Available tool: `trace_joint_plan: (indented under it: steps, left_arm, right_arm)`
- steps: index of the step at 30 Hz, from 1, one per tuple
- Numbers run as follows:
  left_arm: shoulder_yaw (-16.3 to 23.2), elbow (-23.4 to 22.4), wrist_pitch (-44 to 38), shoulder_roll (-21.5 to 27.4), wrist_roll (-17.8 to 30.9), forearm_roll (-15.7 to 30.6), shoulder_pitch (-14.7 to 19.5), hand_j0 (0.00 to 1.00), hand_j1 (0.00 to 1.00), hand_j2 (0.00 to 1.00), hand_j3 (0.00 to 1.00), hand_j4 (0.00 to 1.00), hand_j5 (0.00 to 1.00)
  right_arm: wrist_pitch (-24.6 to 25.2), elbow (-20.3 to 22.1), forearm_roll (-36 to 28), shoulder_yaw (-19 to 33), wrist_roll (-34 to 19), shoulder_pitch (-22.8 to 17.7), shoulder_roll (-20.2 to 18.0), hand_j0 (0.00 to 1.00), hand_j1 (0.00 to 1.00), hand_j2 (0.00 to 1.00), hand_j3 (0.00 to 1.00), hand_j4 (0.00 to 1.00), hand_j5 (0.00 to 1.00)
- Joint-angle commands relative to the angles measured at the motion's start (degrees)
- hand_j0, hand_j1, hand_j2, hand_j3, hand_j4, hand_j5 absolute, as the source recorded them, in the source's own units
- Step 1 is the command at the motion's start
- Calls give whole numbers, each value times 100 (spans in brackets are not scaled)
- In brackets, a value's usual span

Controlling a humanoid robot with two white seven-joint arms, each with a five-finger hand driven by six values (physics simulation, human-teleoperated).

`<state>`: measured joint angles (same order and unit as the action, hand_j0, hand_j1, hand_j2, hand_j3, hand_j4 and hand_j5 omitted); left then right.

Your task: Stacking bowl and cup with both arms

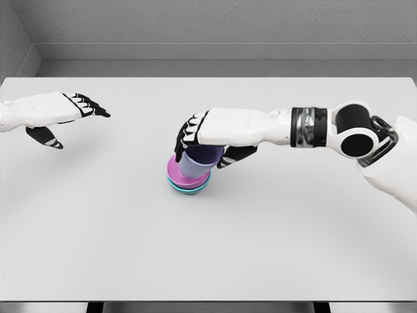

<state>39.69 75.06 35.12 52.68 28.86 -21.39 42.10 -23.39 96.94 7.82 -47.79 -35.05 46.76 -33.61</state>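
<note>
My right hand [199, 140] is closed around the purple cup [197, 161], fingers on the left side and thumb on the right side, close under its rim. The cup sits in the pink bowl [179, 175], which rests in a teal bowl [189, 190] near the middle of the white table [260, 248]. I judge the cup light, stiff and rather smooth, so I should hold its upper wall with mild pressure; too much force could tip the whole stack. My left hand [62, 114] hovers well apart on the left, fingers stretched out, holding nothing.
</note>
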Motion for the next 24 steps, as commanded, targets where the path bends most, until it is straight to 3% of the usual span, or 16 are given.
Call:
trace_joint_plan:
  steps: [1, 2, 12, 14, 17, 19, 21, 22, 24]
  left_arm:
    - [-5, 0, -12, 6, -4, 30, 0, 100, 100, 100, 100, 100, 100]
    - [-5, 0, -12, 6, -4, 30, 0, 100, 100, 100, 100, 100, 100]
    - [-5, 8, -12, -3, -4, 30, 0, 100, 100, 100, 100, 100, 100]
    - [-5, 8, -12, 6, -4, 30, 0, 100, 100, 100, 100, 100, 100]
    - [-5, 8, -12, 6, -4, 30, 0, 100, 100, 100, 100, 100, 100]
    - [-5, 8, -12, 6, -4, 30, 0, 100, 100, 100, 100, 100, 100]
    - [-5, 8, -12, 6, -4, 30, 0, 100, 100, 100, 100, 100, 100]
    - [-5, 8, -12, 6, -4, 30, 0, 100, 100, 100, 100, 100, 100]
    - [-14, 8, -12, 6, -4, 38, 0, 100, 100, 100, 100, 100, 100]
  right_arm:
    - [36, -43, -35, -38, 5, 0, 4, 71, 71, 71, 71, 71, 71]
    - [220, -34, -35, -38, 5, -9, 4, 100, 100, 100, 100, 100, 100]
    - [247, -26, -35, -47, 5, -9, -5, 100, 100, 100, 100, 100, 100]
    - [229, 18, -44, 94, 5, 158, -67, 100, 100, 100, 100, 100, 100]
    - [142, 360, -61, 1191, 5, 150, -567, 100, 100, 100, 100, 100, 100]
    - [-499, 361, -105, 1799, 5, -8, -998, 100, 100, 100, 100, 100, 100]
    - [-1161, 352, -132, 2299, 5, -606, -1499, 100, 100, 100, 100, 100, 100]
    - [-1161, 352, -141, 2624, 5, -1000, -1657, 100, 100, 100, 100, 100, 100]
    - [-1161, 352, -149, 2818, 5, -1327, -1789, 100, 100, 100, 100, 100, 100]
